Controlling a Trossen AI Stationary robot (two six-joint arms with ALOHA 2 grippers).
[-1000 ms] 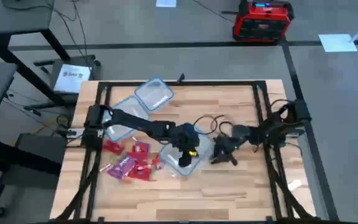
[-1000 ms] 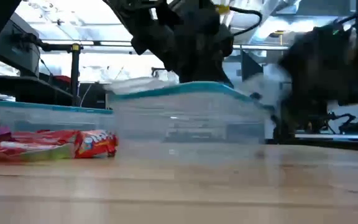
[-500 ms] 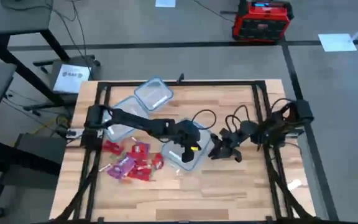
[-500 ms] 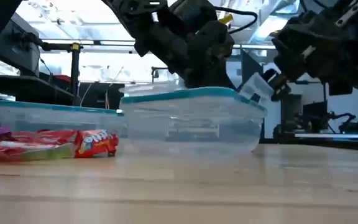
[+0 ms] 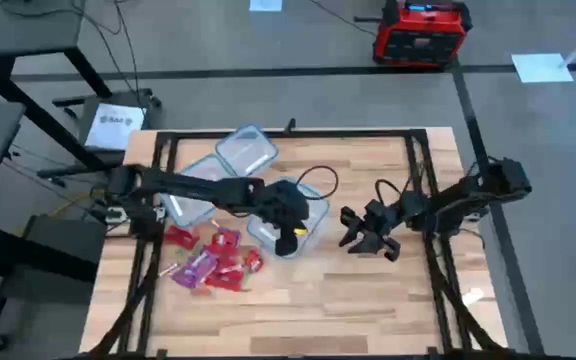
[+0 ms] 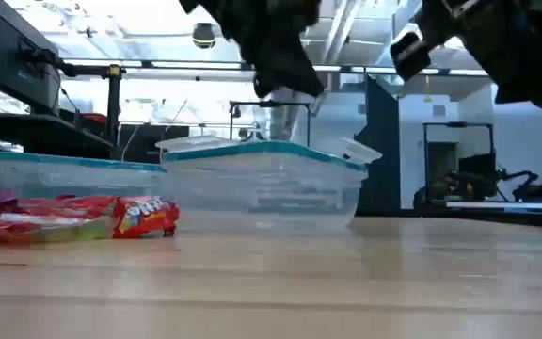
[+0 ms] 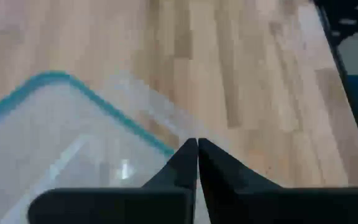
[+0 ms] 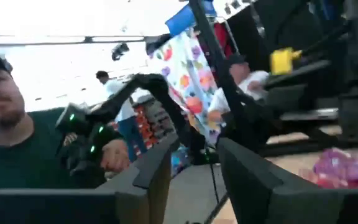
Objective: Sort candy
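Observation:
A clear tub with a teal rim rests flat on its base at mid-table. My left gripper hangs shut above the tub's near corner, clear of it in the low view. My right gripper stands open to the tub's right, raised and tipped upward, with nothing between its fingers. The candy, a heap of red, pink and purple wrapped pieces, lies on the wood left of the tub.
Two more clear tubs stand at the far left, one showing behind the candy in the low view. Black frame rails run along the table's sides. Bare wood lies along the near edge. A person shows in my right wrist view.
My left gripper has risen off the tub, staying shut. My right gripper has lifted away from the tub's right rim and tipped upward. The tub has slid a little toward the far left and lies level now.

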